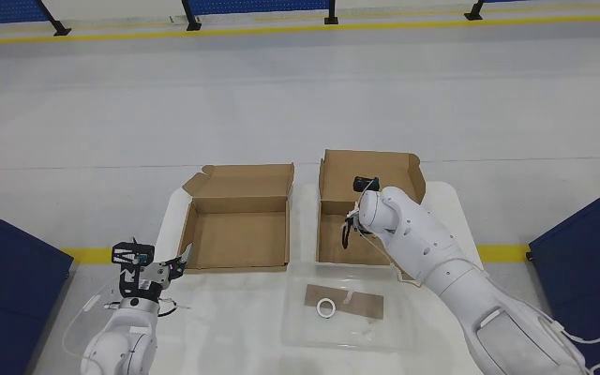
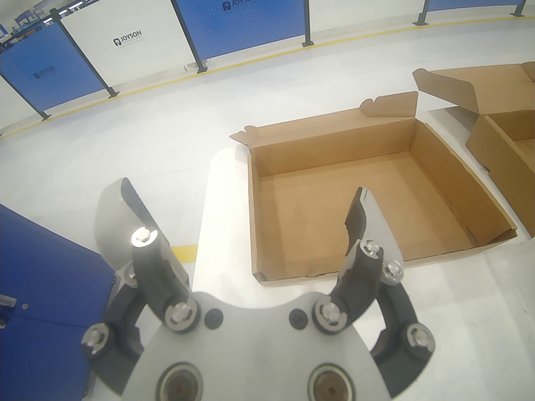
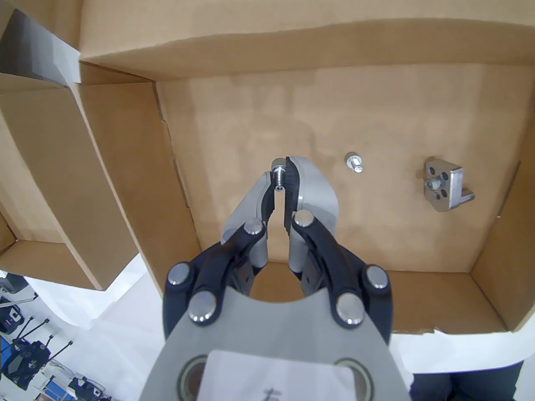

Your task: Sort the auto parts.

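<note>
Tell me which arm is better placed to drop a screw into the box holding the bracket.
Right. The right gripper is shut on a screw above the box floor, near the loose screw and bracket. The left gripper is open and holds nothing, beside the other box.

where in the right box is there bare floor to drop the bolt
The right box has bare floor under the right gripper and its held bolt, between the loose bolt and the wall toward the left box. Crowded where the loose bolt and bracket lie, toward the other side wall. The left box floor is all bare.
</note>
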You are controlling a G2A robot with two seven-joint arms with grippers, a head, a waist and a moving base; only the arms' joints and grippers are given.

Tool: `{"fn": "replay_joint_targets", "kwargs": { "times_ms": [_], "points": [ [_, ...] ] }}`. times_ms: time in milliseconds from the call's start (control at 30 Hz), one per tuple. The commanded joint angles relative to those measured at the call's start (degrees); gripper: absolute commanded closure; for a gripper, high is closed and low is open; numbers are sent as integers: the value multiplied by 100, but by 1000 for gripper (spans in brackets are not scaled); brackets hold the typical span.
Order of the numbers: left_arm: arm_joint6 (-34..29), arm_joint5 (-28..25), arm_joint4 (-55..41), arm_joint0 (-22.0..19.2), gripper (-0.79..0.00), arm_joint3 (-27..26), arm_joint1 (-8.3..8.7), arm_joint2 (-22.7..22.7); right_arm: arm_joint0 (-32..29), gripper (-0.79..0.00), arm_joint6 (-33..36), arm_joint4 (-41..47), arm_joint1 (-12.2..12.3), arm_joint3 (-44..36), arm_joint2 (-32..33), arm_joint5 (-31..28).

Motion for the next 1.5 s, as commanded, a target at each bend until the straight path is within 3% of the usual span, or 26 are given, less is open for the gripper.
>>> {"fn": "replay_joint_targets", "kwargs": {
  "times_ms": [0,1033,1267,1467],
  "points": [
    [0,0,0,0,-785,0,0,0,26,0,-16,4,-33,110,-7,32],
    [0,0,0,0,-785,0,0,0,374,0,-454,353,-610,1666,-95,-116],
    [0,0,0,0,-785,0,0,0,440,-129,-468,362,-704,1877,-96,-193],
    [0,0,0,0,-785,0,0,0,479,-185,-509,351,-765,1985,-79,-249]
  ]
}}
